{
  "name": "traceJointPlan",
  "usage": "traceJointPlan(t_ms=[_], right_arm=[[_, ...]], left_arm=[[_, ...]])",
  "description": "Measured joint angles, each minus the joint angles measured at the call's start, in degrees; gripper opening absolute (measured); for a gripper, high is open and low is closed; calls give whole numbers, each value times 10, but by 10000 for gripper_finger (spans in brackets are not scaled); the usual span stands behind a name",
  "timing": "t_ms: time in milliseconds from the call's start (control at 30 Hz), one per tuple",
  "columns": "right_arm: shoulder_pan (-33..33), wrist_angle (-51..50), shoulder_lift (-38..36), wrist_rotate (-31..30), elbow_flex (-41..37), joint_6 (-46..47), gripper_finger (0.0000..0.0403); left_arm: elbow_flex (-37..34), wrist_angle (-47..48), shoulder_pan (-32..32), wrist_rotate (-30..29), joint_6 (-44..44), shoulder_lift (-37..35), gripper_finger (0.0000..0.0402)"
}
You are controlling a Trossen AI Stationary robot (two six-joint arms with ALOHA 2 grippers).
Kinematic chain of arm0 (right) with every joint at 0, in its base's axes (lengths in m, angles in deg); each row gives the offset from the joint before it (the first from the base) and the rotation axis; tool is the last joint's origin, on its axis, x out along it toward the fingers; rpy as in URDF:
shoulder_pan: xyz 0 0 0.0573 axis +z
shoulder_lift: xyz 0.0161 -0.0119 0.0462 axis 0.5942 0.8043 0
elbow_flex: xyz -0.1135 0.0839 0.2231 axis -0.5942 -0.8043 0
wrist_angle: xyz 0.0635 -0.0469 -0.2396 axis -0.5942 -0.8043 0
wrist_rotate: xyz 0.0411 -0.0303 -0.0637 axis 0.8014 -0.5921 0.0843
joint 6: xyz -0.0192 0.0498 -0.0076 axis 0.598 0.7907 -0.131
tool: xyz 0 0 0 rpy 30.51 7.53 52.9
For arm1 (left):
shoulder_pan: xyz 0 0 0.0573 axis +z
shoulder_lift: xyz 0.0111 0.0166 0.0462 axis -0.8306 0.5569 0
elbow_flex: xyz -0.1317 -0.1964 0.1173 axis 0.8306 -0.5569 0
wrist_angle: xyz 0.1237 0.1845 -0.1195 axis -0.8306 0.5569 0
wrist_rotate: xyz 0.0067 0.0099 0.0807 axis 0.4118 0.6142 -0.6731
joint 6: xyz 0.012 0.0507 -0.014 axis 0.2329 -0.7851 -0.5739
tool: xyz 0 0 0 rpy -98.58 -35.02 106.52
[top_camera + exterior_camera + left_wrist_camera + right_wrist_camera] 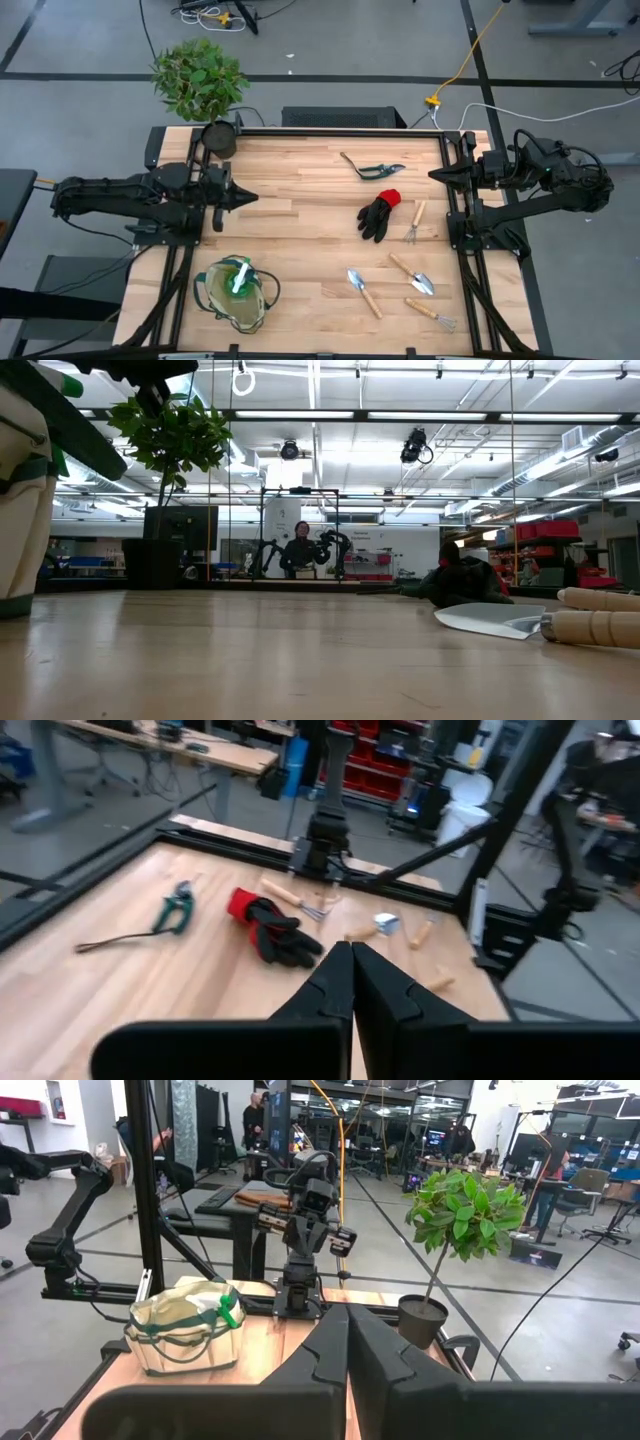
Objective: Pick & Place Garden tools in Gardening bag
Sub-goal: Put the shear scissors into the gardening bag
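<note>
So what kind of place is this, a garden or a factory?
Probably a robotics lab or workshop, not a garden. Beyond the wooden table there are red storage bins, workbenches and ceiling strip lights; the only greenery is one potted plant.

The beige bag (237,293) is sitting at the table's front left, holding the green spray bottle (240,276). Shears (372,169), the black red-cuffed glove (380,214), a hand fork (414,223), two trowels (362,290) and another fork (431,313) are lying spread on the right.

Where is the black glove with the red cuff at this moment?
In the high view, the black glove lies on the table's right half, just below the pruning shears and left of a small hand fork.
</note>
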Motion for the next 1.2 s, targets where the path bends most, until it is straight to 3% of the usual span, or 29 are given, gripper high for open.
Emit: traceJointPlan(t_ms=[400,833,1200], right_arm=[[0,0,0,0,0,0,11],[0,0,0,0,0,0,11],[0,0,0,0,0,0,11]], left_arm=[[0,7,-1,139,-21,0,7],[9,44,-1,131,55,38,4],[142,191,-1,115,43,103,3]])
